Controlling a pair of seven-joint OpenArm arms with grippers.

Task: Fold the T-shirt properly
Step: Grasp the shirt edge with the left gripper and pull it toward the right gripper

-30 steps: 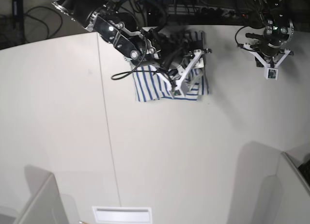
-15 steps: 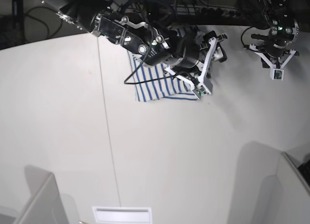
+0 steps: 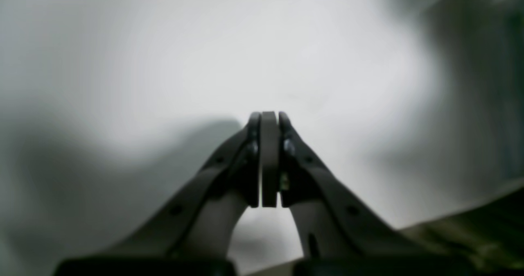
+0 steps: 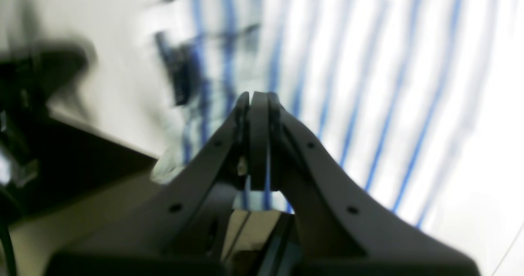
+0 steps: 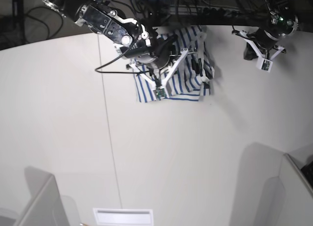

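- Spotting the T-shirt (image 5: 190,91) bunched into a rough striped rectangle at the far edge of the desk (image 5: 195,162), close to the drop behind it.
- Finding the right gripper (image 4: 258,100) directly over the stripes, fingers pressed together, with no cloth visibly caught between the pads. Well above the fabric, not touching it.
- Finding the left gripper (image 3: 269,116) well apart from the T-shirt, over bare desk, fingers likewise closed on nothing.
- Worrying first about a snag: with closed tips lowered onto loose folds, sweeping sideways would likely drag a layer and undo the stack.
- Could also shove the whole bundle toward the back edge. So near it already, and would take little to tip a corner over.
- Looks uneven along the near hem in the base view, with a raised ridge on the side toward the left arm. Stopping here risks a lumpy, crooked fold.
- No pinch of cloth under the right tips at this height. If there were, lifting would tent the top layer and pull the fold open.
- Needs opening before any fresh grab, or else ends up poking the cloth and wrinkling it rather than gripping.
- Worth keeping the right arm's cable in mind too, hanging close to the T-shirt's edge in the base view and liable to brush it on a swing.
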